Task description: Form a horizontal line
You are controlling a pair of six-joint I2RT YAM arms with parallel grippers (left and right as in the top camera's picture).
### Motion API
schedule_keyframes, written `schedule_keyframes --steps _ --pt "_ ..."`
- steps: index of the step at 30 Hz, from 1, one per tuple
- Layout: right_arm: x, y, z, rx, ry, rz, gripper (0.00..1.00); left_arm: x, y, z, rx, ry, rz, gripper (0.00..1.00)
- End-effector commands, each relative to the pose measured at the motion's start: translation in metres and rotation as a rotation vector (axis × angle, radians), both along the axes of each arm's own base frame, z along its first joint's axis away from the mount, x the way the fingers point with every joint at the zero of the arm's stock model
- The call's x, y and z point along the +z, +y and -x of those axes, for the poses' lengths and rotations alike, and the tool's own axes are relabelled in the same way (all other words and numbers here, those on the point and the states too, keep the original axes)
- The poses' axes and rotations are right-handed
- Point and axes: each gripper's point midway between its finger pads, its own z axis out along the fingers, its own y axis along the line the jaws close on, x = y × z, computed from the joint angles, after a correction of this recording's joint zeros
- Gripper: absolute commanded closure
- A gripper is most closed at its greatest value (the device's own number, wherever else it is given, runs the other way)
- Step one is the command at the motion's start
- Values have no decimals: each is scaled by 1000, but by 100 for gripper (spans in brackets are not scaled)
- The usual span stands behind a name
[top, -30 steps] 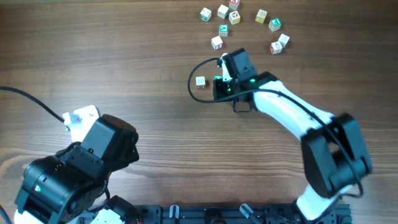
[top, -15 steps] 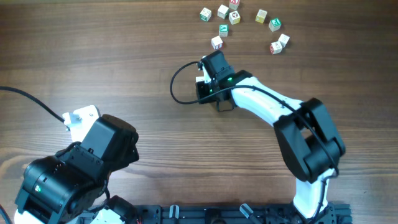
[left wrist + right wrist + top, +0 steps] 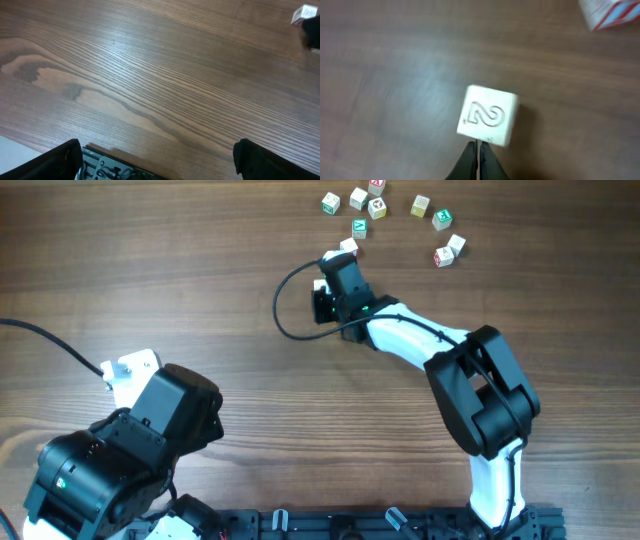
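Note:
A pale wooden cube with an engraved "2" (image 3: 488, 115) lies on the table in the right wrist view. My right gripper (image 3: 477, 150) is shut, and its tips touch the cube's near edge without holding it. In the overhead view the right gripper (image 3: 326, 275) sits just below and left of a red-marked cube (image 3: 349, 247), which also shows in the right wrist view (image 3: 610, 12). There the pale cube is mostly hidden by the gripper. Several more cubes lie scattered at the far edge, among them a green-lettered one (image 3: 359, 227). My left gripper (image 3: 157, 162) is open and empty.
The left arm (image 3: 120, 460) is folded at the near left with a black cable (image 3: 50, 340) trailing left. The right arm's cable (image 3: 285, 305) loops left of its gripper. A white cube (image 3: 301, 14) shows at the top right of the left wrist view.
My right gripper, shut, has swept left and then toward the far edge, pushing the pale cube along toward the cube cluster. The left arm has not moved.

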Motion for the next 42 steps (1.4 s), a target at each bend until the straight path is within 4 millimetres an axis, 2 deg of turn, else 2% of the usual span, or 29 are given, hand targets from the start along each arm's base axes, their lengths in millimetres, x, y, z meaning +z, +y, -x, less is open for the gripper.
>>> schedule_keyframes --steps 1,5,11,18,23,29,37,42 --pt "15 -16 -33 -96 -78 1 95 1 0 1 2 -5 5 0" --pt "26 -28 -46 -124 -78 5 96 1 0 1 2 -5 5 0" --pt "38 -40 -48 -139 -8 50 95 1 0 1 2 -5 5 0" --pt "24 -41 -28 -118 99 63 95 1 0 1 2 -5 5 0" --pt "17 -45 -19 -175 162 43 95 1 0 1 2 -5 5 0" --pt "19 -29 -14 -106 185 -17 95 1 0 1 2 -5 5 0" --pt "28 -19 -21 -50 133 -41 95 1 0 1 2 -5 5 0" --pt "37 2 -20 43 113 -105 95 1 0 1 2 -5 5 0"
